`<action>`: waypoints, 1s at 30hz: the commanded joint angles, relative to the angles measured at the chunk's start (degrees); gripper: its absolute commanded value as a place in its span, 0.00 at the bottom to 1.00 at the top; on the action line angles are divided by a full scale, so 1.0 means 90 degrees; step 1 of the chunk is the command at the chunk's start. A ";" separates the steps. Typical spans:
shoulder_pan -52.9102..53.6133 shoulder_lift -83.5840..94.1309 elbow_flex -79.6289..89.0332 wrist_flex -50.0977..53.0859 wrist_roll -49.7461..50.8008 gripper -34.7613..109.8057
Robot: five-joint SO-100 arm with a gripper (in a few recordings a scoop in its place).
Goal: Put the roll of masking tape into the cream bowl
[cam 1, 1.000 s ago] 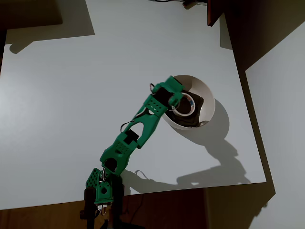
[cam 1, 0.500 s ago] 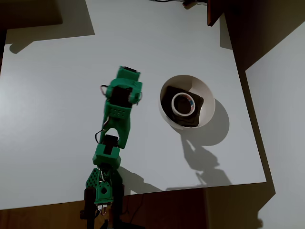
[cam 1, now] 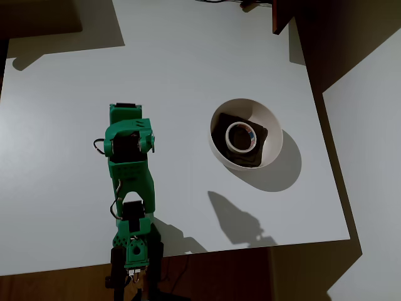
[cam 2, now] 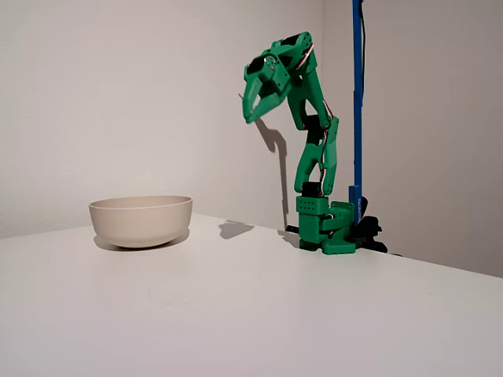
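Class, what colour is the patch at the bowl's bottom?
Dark brown patch, clearest in the overhead view.

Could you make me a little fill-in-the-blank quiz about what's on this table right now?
1. The roll of masking tape lies inside the cream ____.
2. The arm is coloured ____.
3. In the fixed view, the fingers are raised high above the ____, holding nothing.
4. In the overhead view, the cream bowl sits to the ____ of the arm.

Missing words: bowl; green; table; right
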 commanded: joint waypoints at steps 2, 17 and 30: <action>-0.0410 0.1279 0.1572 -0.0469 -0.0020 0.18; -0.0518 0.2627 0.5732 -0.2539 -0.0215 0.18; 0.0137 0.3350 0.8311 -0.4229 -0.0469 0.18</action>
